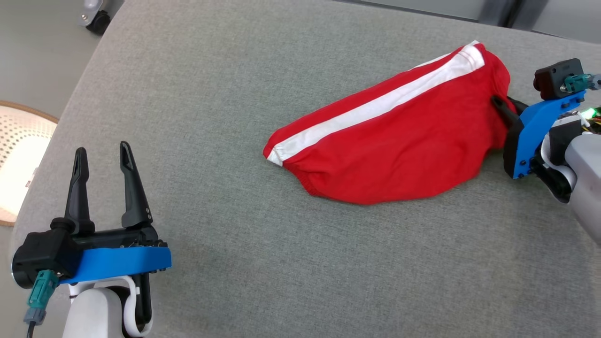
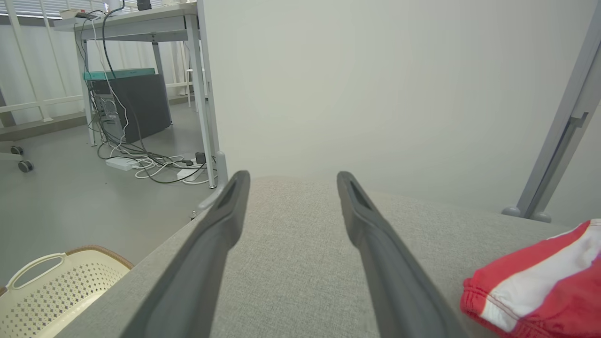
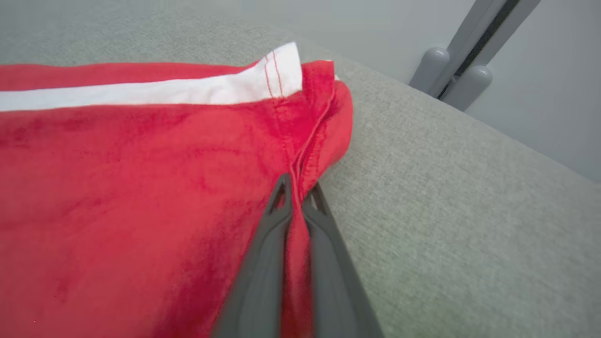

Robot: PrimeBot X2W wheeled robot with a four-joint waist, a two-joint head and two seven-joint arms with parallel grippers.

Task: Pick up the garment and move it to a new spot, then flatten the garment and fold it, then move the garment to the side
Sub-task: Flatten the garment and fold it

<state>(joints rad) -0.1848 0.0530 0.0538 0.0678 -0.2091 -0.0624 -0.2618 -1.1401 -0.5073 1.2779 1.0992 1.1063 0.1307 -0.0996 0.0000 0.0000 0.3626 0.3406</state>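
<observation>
We pinch the garment (image 1: 389, 141) hem in our right gripper (image 3: 298, 192); left gripper (image 1: 103, 157) gapes empty well left of it, basket (image 1: 19, 155) beyond.

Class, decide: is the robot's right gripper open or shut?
Shut on the red garment: the right gripper pinches its hem between both fingers.

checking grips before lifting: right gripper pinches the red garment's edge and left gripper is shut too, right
No: the left gripper is open, fingers spread, as the left wrist view shows. The right gripper does pinch the edge of the red garment.
</observation>
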